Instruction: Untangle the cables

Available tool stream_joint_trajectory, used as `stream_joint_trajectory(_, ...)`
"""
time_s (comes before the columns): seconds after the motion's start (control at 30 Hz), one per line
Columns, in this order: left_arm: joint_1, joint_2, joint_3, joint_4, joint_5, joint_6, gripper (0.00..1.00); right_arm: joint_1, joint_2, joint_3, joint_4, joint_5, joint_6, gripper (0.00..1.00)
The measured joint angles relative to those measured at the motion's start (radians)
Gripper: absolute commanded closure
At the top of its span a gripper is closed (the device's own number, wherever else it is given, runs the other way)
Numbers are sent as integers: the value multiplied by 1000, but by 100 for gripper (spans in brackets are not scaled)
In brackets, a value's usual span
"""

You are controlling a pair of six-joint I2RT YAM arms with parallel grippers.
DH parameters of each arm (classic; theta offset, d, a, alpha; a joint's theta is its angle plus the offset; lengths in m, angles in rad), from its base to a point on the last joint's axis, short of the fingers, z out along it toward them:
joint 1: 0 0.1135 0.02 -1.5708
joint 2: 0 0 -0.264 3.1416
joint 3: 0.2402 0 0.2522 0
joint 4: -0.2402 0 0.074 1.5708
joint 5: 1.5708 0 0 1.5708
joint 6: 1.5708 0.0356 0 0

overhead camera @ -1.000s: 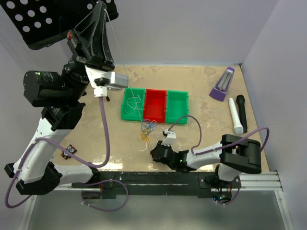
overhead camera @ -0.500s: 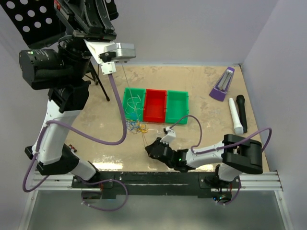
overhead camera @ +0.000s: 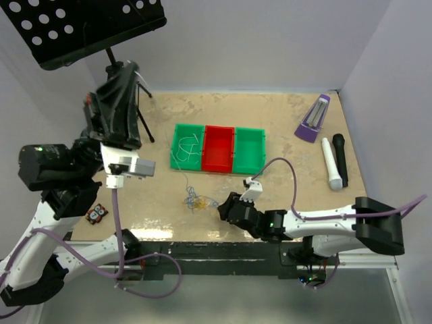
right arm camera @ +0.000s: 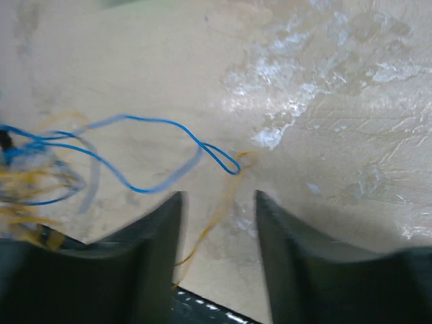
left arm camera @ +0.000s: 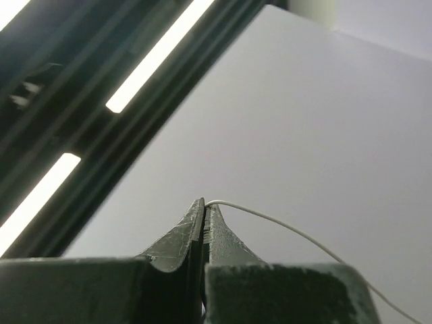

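On the table in front of the bins lies a small tangle of cables (overhead camera: 196, 200), blue (right arm camera: 162, 125) and yellow-orange (right arm camera: 219, 216). My right gripper (overhead camera: 226, 208) sits low just right of it, open. In the right wrist view the yellow strand runs loose between the fingers of the right gripper (right arm camera: 218, 197). My left gripper (overhead camera: 127, 67) is raised at the back left and points upward. In its wrist view the left gripper (left arm camera: 204, 202) is shut on the end of the white cable (left arm camera: 283, 226). Loops of white cable (overhead camera: 189, 150) rest in the left green bin (overhead camera: 177, 135).
A red bin (overhead camera: 218, 150) and a second green bin (overhead camera: 248, 150) stand in a row beside the first. At the right lie a purple wedge-shaped object (overhead camera: 312, 120), a white microphone (overhead camera: 331, 164) and a black one (overhead camera: 341, 156). A black perforated stand (overhead camera: 88, 23) overhangs the back left.
My right gripper has opened and let go of the yellow strand. The left arm has come down a little with the white cable. The tangle has dropped lower onto the table.
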Motion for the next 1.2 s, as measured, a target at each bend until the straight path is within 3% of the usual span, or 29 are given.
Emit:
stream_joint_trajectory(0.27,0,-21,-213,-174,116,-152,100,0,-145,36,-64,42,-130,28)
stream_joint_trajectory(0.47,0,-14,-233,-231,152,-229,100,0,-348,-70,144,5,-370,25)
stream_joint_trajectory(0.57,0,-18,-233,-226,150,-274,100,0,-367,-82,272,-19,-486,24)
stream_joint_trajectory(0.73,0,0,-222,-221,129,-360,100,0,-219,-24,465,-81,-659,24)
stream_joint_trajectory(1.0,0,15,-214,-220,96,-441,100,0,50,190,647,-191,-797,32)
stream_joint_trajectory(1.13,0,15,-214,-221,84,-457,100,0,166,301,671,-230,-824,44)
stream_joint_trajectory(1.2,0,14,-214,-221,81,-465,100,0,213,343,668,-238,-832,59)
